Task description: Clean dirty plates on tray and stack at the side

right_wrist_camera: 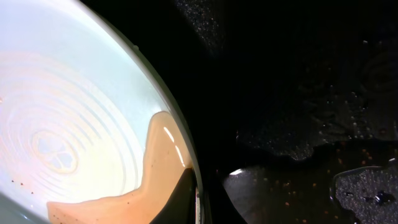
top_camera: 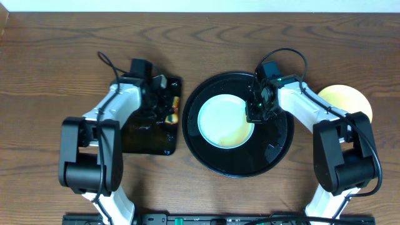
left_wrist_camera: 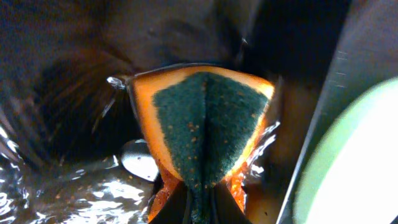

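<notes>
Gripping the right rim of a pale mint plate [top_camera: 219, 119], the right claw [top_camera: 256, 111] reached in over the large round black tray [top_camera: 275, 150]. In the right wrist view that claw [right_wrist_camera: 198, 208] was drawn narrow, with the edge of the plate [right_wrist_camera: 74, 93] running up between its two fingers, one on the inner face and one outside. The plate lay inside the round tray, left of the tray's middle and close to its left rim. A thin brown liquid [right_wrist_camera: 161, 162] had pooled against the plate's inner wall near the claw, and faint brown rings showed across its floor. Around it the tray [right_wrist_camera: 298, 74] was wet, with shallow puddles and small specks.

A pale yellow plate [top_camera: 350, 97] rested on the wooden tabletop [top_camera: 50, 62] just right of the round tray, partly hidden under the right arm.

Over on the left, the left claw [top_camera: 165, 109] hung above the right end of a smaller rectangular black tray [top_camera: 140, 140]. It was closed on a sponge [top_camera: 176, 107]. From the left wrist view, the claw [left_wrist_camera: 200, 208] pinched the lower end of the sponge [left_wrist_camera: 205, 130], whose dark green scouring face, edged in orange, was folded along its middle. Water glistened on the black surface beneath it.
</notes>
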